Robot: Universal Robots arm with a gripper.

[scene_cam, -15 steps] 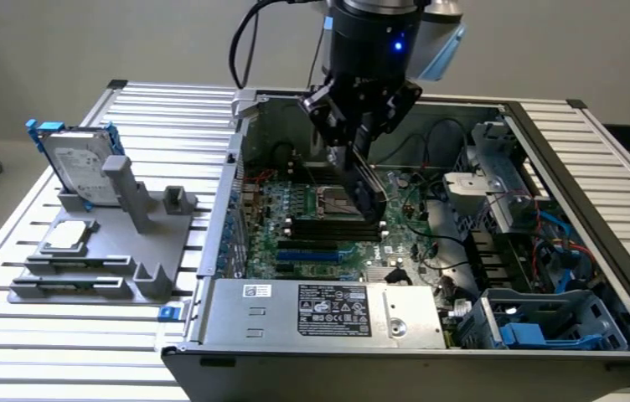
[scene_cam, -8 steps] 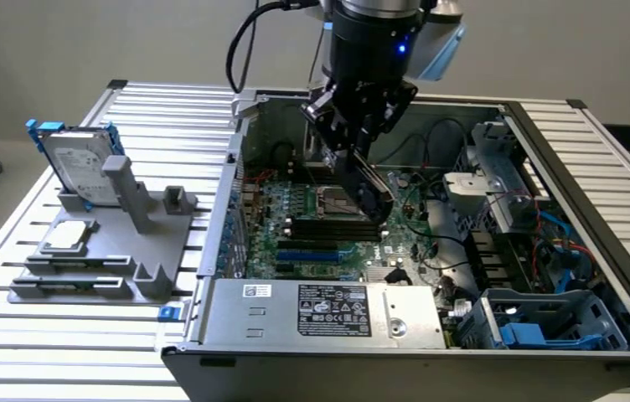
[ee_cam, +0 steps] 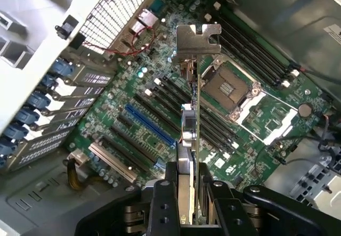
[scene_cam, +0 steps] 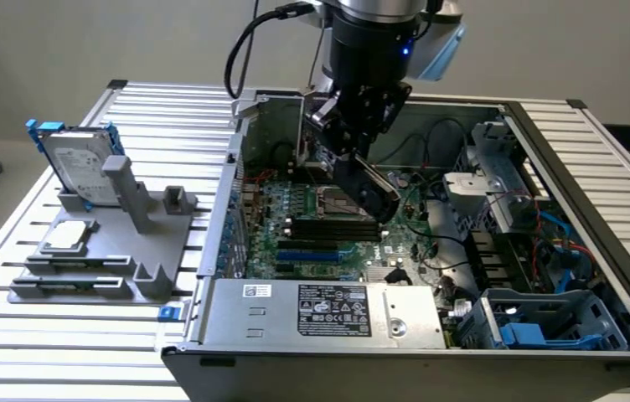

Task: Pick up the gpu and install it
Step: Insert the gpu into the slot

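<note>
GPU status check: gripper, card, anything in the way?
Gripper shut on gpu. Held edge-on over motherboard, not seated. Nothing seen in the way beneath it.

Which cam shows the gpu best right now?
Wrist view: the gpu, gripped by the tool, runs edge-on with its silver bracket clear over the motherboard. In the exterior view it is a dark slanted shape under the tool.

The arm [scene_cam: 369, 42] comes down from above, wrist near vertical. Its gripper [ee_cam: 187, 190] points downward, both fingers [ee_cam: 162, 196] pressed against the gpu [ee_cam: 190, 129] between them.
</note>
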